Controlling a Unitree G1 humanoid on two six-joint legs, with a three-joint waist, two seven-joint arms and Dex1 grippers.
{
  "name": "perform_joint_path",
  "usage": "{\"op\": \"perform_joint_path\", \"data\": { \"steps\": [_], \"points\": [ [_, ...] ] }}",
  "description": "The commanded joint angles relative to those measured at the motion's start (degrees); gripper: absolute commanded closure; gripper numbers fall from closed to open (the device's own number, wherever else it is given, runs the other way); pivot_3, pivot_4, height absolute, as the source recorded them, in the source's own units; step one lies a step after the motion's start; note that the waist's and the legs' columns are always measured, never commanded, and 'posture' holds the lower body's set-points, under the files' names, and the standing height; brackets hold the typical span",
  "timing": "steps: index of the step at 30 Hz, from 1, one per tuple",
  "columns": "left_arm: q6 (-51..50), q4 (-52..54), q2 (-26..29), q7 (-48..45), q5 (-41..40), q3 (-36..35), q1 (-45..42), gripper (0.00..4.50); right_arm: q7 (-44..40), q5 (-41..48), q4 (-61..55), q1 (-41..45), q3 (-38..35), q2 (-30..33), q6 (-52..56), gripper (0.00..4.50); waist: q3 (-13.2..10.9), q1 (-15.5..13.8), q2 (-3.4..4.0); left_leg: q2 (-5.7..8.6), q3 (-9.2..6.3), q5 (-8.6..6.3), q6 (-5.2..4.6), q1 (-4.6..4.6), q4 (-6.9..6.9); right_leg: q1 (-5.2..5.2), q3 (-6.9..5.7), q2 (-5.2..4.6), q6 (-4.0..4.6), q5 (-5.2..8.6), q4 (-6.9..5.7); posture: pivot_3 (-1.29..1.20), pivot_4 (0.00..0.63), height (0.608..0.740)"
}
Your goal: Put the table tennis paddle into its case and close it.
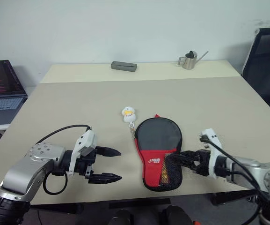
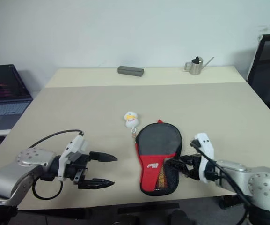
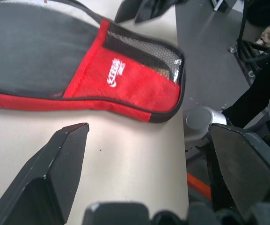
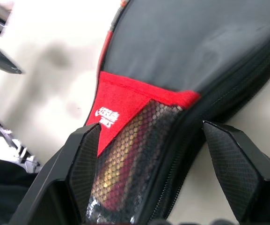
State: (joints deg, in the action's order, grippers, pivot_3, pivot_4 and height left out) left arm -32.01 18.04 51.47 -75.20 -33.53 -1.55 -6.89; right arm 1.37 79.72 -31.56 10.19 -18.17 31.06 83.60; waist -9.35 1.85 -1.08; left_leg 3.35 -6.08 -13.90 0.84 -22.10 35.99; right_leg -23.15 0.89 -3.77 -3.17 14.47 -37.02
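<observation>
Lying flat: case (image 1: 158, 150), white logo on red, illegible | left claw (image 1: 110, 165) spread | right claw (image 4: 160, 154) spread at mesh pocket

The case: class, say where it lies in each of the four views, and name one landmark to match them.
Left eye view: the case lies at lower centre, near the table's front edge.
Right eye view: lower centre again.
Left wrist view: across the top.
Right wrist view: across most of the picture.
Shared landmark: its white logo.
</observation>
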Motion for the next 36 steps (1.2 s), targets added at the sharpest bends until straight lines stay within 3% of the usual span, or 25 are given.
{"op": "perform_joint_path", "data": {
  "steps": [1, 5, 9, 19, 26, 36],
  "points": [
    [1.14, 0.38, 0.21, 0.54, 0.08, -0.91, 0.2, 0.0, -10.7, -3.79, -2.04, -0.72, 0.73, 4.08, -6.78, 0.73, -0.01, 0.03, -0.02, 0.0, 0.02, 0.0, 0.0, 0.0, 0.0, 0.0, 0.01, 0.0, 0.0, 0.0, 0.01, 0.0, 0.15, 0.74],
    [1.31, 0.18, 0.05, 1.19, 0.07, -1.03, 0.18, 0.0, -17.15, -10.69, -1.56, -0.2, 3.87, 6.52, -13.68, 0.73, -0.02, -0.02, -0.03, -0.02, 0.02, 0.0, 0.0, 0.0, 0.03, 0.0, 0.0, 0.0, -0.02, 0.0, 0.0, 0.0, 0.15, 0.74],
    [1.17, -0.5, -1.36, 3.96, 0.19, -1.63, -0.09, 0.0, -21.5, -15.63, -0.34, 1.97, 7.12, 6.16, -19.32, 0.06, -0.02, -0.05, -0.04, -0.01, 0.03, 0.0, 0.0, 0.0, 0.03, 0.0, 0.04, -0.03, -0.02, 0.0, 0.0, 0.0, 0.15, 0.74],
    [2.54, -1.92, -6.65, 14.08, 2.29, -3.12, -1.79, 0.0, -31.93, -28.73, 0.9, 5.81, 16.89, 7.15, -29.61, 0.06, -0.03, -0.21, -0.06, 0.02, -0.02, 0.0, 0.0, -0.02, 0.03, -0.01, -0.01, -0.24, 0.11, -0.08, 0.01, 0.0, 0.15, 0.74],
    [6.65, -8.22, -11.21, 24.25, 8.47, -3.99, -7.01, 0.0, -33.46, -39.66, 6.73, 12.3, 26.08, 1.51, -36.31, 0.06, -0.03, -0.21, -0.07, 0.03, -0.05, 0.01, 0.02, -0.02, 0.04, -0.02, -0.03, -0.23, 0.23, -0.17, 0.0, 0.0, 0.15, 0.74],
    [9.19, -15.12, -12.34, 29.32, 14.79, -2.47, -13.33, 0.0, -35.01, -53.45, 22.55, 16.5, 33.72, -10.34, -49.08, 0.06, -0.03, -0.18, -0.07, 0.13, -0.06, 0.0, 0.05, -0.01, 0.04, -0.04, -0.02, -0.13, 0.21, -0.23, -0.04, 0.0, 0.15, 0.74]
  ]
}}
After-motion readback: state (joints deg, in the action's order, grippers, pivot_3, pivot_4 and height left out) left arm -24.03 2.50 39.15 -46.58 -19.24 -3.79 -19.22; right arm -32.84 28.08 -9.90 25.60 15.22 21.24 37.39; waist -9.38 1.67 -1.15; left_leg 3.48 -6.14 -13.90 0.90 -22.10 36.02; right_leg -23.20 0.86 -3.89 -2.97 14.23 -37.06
